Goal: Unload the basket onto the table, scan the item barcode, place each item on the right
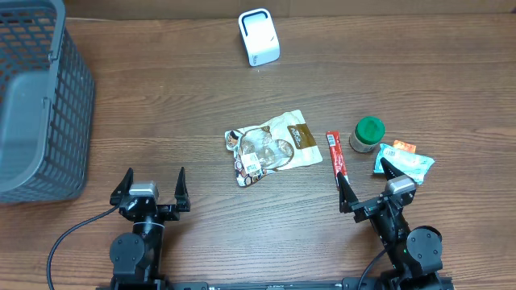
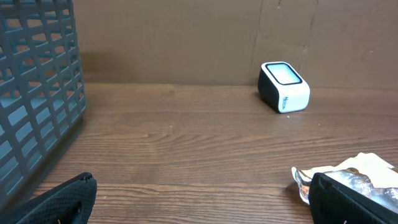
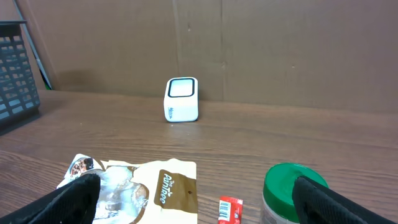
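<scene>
A white barcode scanner (image 1: 259, 37) stands at the back centre of the table, also in the left wrist view (image 2: 284, 86) and the right wrist view (image 3: 181, 99). Items lie mid-table: a cream and brown snack pouch (image 1: 272, 147) (image 3: 155, 186), a red stick packet (image 1: 335, 155) (image 3: 230, 210) with a barcode showing, a green-lidded jar (image 1: 368, 134) (image 3: 292, 190) and a teal and orange packet (image 1: 403, 161). My left gripper (image 1: 154, 179) (image 2: 202, 199) is open near the front edge, left of the pouch (image 2: 348, 171). My right gripper (image 1: 363, 173) (image 3: 199, 199) is open, just in front of the red stick and jar, holding nothing.
A grey plastic basket (image 1: 36, 97) (image 2: 37, 106) fills the left back corner, its edge showing in the right wrist view (image 3: 15, 68). A brown cardboard wall runs along the back of the wooden table.
</scene>
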